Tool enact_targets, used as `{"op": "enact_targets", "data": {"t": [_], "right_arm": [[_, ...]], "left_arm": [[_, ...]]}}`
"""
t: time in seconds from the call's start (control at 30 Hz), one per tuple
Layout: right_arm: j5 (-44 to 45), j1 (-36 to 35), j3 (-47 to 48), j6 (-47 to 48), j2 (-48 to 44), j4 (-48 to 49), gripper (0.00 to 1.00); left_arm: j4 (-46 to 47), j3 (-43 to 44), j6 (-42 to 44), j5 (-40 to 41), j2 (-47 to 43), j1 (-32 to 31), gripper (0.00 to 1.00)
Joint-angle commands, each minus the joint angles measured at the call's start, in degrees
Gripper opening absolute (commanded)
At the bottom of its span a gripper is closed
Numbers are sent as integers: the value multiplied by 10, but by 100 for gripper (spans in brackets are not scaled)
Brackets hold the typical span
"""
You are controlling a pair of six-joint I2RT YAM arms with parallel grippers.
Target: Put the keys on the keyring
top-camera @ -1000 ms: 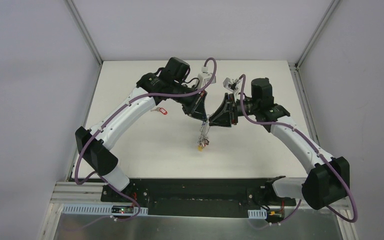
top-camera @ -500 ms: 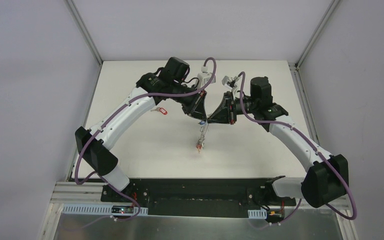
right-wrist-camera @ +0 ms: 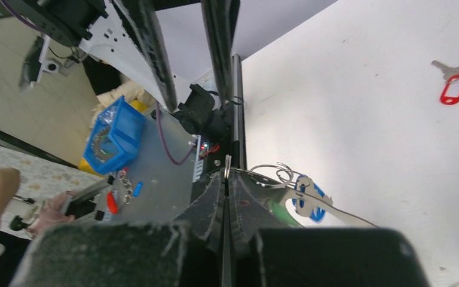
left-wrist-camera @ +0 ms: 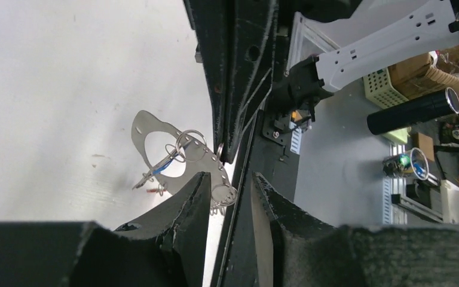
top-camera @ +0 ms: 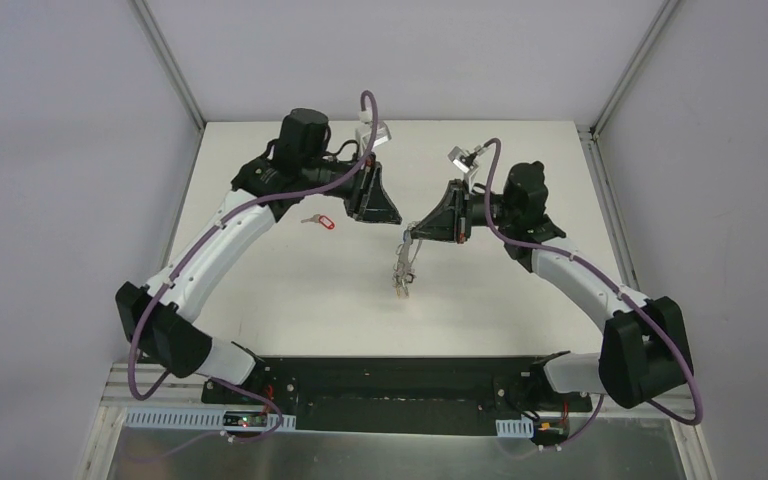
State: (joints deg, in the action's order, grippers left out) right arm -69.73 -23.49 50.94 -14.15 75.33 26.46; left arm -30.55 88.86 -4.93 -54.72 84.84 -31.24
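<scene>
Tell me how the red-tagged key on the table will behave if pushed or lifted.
The red-tagged key lies flat on the smooth white table, so a push would probably slide it, not roll it. It looks thin and small: likely light but awkward to pinch up. Its tag seems loosely linked, so it would probably dangle when lifted.

The top camera looks steeply down from above and behind the arm bases, taking in the whole table (top-camera: 290,290). Wrist cameras sit close behind the left pincer (left-wrist-camera: 232,179) and right pincer (right-wrist-camera: 227,173), facing along their fingers; both catch the keyring (right-wrist-camera: 257,168) mid-table.
</scene>
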Motion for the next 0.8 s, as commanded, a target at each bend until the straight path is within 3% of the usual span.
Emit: {"op": "enact_targets", "data": {"t": [0.0, 0.17, 0.53, 0.77], "right_arm": [[5, 3, -29, -202, 15, 281, 0], [30, 2, -51, -292, 38, 428, 0], [47, 3, -47, -319, 47, 458, 0], [50, 4, -44, -321, 51, 458, 0]], "left_arm": [[235, -84, -69, -53, -68, 11, 32], [279, -115, -61, -43, -66, 14, 34], [321, -151, -65, -56, -58, 14, 34], [365, -175, -102, -70, -59, 14, 25]]}}
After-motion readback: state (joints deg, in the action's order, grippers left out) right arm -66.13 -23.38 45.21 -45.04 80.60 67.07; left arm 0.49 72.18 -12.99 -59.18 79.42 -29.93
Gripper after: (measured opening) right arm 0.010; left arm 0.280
